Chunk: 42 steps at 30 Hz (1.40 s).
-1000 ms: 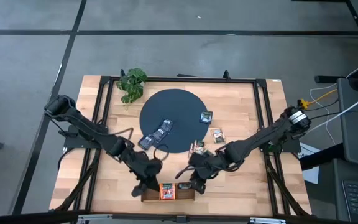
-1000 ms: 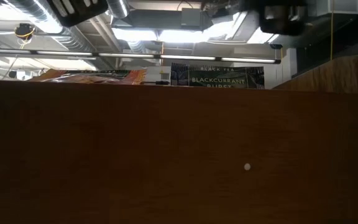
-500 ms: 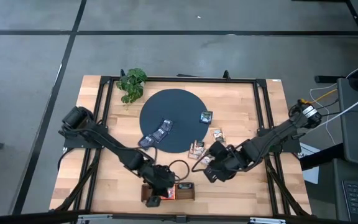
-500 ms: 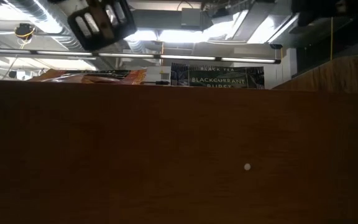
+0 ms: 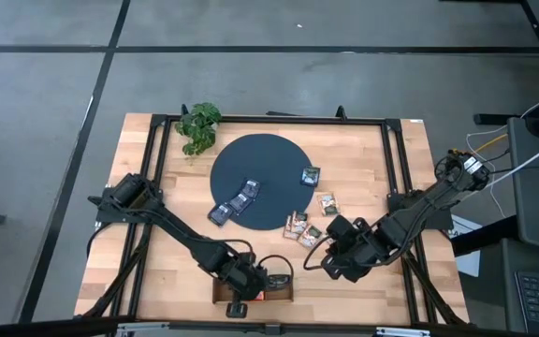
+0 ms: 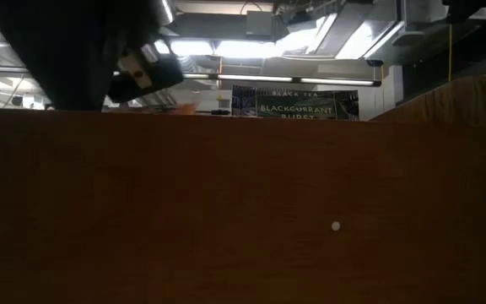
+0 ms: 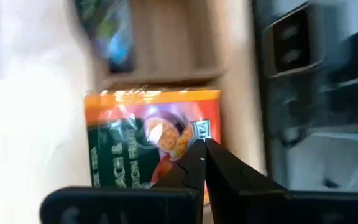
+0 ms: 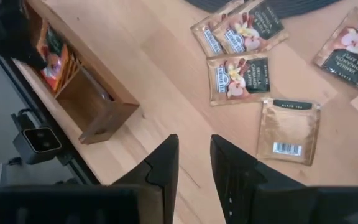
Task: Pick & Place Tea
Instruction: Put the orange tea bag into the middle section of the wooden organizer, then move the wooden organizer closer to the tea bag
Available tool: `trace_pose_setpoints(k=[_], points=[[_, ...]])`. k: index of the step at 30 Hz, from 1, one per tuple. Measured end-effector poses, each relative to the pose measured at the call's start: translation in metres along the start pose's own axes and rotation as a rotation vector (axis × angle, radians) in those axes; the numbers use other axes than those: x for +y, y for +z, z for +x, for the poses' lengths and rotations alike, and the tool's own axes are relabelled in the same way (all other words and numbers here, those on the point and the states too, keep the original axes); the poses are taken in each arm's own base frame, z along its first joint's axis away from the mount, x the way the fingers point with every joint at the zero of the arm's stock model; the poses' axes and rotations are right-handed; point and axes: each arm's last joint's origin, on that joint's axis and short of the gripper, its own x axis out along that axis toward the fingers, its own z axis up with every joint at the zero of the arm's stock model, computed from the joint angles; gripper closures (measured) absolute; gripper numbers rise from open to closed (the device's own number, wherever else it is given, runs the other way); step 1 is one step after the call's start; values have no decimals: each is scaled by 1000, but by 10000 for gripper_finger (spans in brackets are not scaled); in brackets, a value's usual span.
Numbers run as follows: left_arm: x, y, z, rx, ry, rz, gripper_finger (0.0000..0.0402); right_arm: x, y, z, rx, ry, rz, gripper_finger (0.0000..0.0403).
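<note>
Left gripper (image 5: 251, 285) positioned low over the wooden tray (image 5: 280, 294) at the table's front edge, fingers (image 7: 225, 171) pressed together with nothing between them. Directly beyond the fingertips in the left wrist view: a red-orange sachet (image 7: 154, 143) lying in a tray compartment, not gripped.

Right gripper (image 5: 330, 263) held above bare tabletop just right of the tray, fingers (image 8: 163, 165) parted by a narrow gap, carrying nothing. Near it, five sachets (image 8: 241, 74) lying flat on the wood beside the dark round mat (image 5: 260, 178), one turned barcode side up (image 8: 289, 130).

On the mat: blue sachets (image 5: 239, 200) near its front-left edge and one more sachet (image 5: 310, 175) at its right edge. Leafy plant (image 5: 199, 126) at the back-left corner of the table
</note>
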Motion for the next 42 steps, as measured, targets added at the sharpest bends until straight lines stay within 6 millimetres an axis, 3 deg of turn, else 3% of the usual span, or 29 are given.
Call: trace_pose_setpoints(k=[14,34,42], points=[[5,0,14,16,19,-12,399,0,0,0,-6,-2,-27,308],[0,9,-31,-70,-26,-105,398,0,1,0,-34,-11,-44,308],[19,23,-56,-189,-65,-54,400,-5,0,0,-21,-57,-101,308]])
